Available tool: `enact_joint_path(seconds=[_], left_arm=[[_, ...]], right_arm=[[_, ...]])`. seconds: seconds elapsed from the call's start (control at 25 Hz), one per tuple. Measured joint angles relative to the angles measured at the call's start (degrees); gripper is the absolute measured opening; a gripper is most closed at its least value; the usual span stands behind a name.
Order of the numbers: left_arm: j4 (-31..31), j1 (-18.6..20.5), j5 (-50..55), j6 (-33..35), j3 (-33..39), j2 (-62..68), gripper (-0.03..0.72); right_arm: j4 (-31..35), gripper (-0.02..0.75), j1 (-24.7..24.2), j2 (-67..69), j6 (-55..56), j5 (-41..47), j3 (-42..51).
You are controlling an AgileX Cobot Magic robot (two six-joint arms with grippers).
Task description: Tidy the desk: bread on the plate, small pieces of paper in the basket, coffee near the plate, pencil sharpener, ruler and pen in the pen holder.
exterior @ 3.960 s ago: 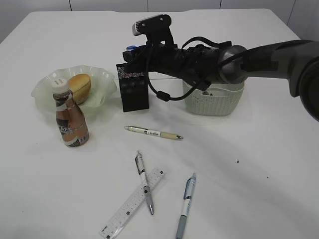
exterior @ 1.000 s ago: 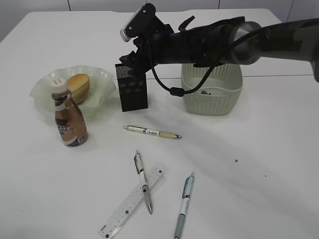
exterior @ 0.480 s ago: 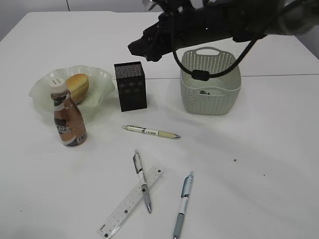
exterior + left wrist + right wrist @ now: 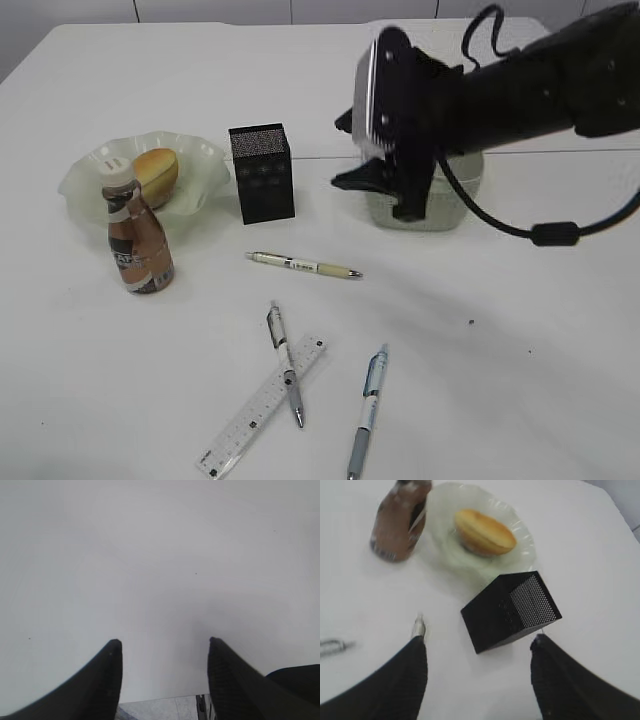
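White table (image 4: 520, 380) lies beneath the right gripper (image 4: 385, 195), raised beside the basket (image 4: 455, 205), fingers spread, empty.

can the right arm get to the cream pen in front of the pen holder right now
Probably yes. The right gripper hangs open and empty above the table, and the cream pen lies alone just below-left of it, nothing lying between them.

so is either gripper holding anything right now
No. The right gripper is open and empty beside the basket; the left gripper is open over bare table.
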Motion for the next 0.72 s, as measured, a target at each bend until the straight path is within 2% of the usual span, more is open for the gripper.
enact_joint_path(seconds=[0.12, 0.24, 0.32, 0.4, 0.52, 0.72], left_arm=[[-0.3, 0.0, 0.0, 0.0, 0.0, 0.0, 0.403], [-0.5, 0.0, 0.0, 0.2, 0.0, 0.0, 0.403], [-0.5, 0.0, 0.0, 0.3, 0.0, 0.0, 0.403], [-0.5, 0.0, 0.0, 0.3, 0.0, 0.0, 0.402], [-0.5, 0.0, -0.3, 0.3, 0.0, 0.0, 0.402], [-0.6, 0.0, -1.4, 1.3, 0.0, 0.0, 0.402]], right_arm=[[0.0, 0.478, 0.0, -1.0, -11.5, 7.9, 5.9], [0.0, 0.478, 0.0, -1.0, -23.0, 20.5, 9.1], [0.0, 0.478, 0.0, -1.0, -26.3, 27.4, 9.4], [0.2, 0.478, 0.0, -1.1, -27.3, 30.7, 9.4], [0.3, 0.478, 0.0, -1.1, -27.6, 30.9, 9.3], [0.5, 0.478, 0.5, -1.1, -20.4, 33.6, 9.7]])
